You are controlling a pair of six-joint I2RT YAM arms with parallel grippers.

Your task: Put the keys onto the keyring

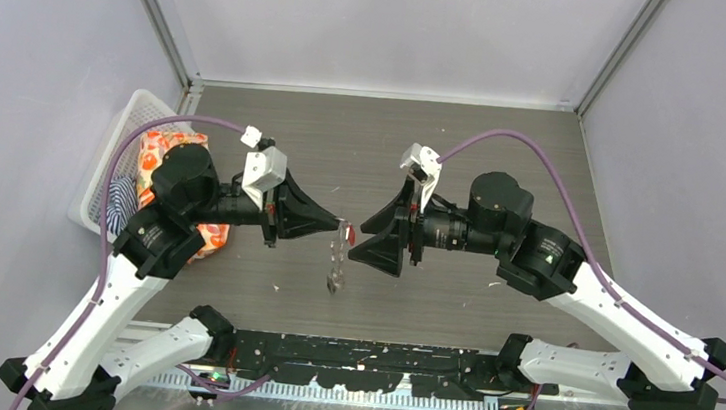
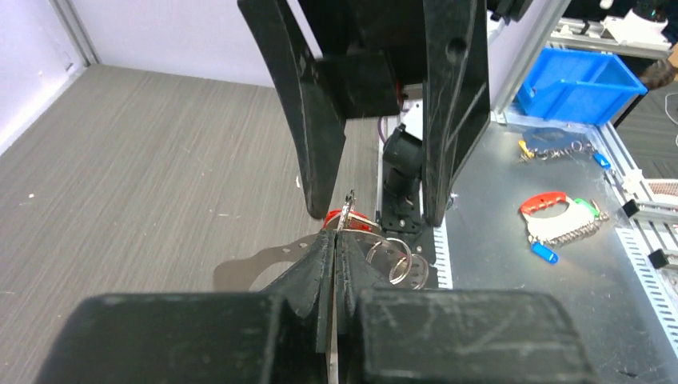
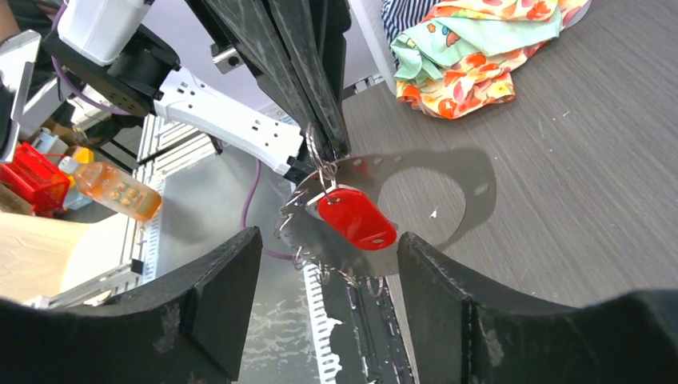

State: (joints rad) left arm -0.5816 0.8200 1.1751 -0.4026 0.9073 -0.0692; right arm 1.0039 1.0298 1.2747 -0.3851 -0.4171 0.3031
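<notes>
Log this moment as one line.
left claw: shut on keyring | right claw: open, facing key | key: red, hanging at keyring beside left claw

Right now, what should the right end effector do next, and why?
Probably close the right end effector: its jaws stand open either side of the red key, clear of it, and the key apparently hangs from the keyring pinched in the left end effector.

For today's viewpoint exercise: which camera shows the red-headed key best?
The right wrist view: the red key sits mid-frame, unobstructed. The left wrist view shows only a red sliver behind the shut left gripper; the top view, a tiny speck.
</notes>
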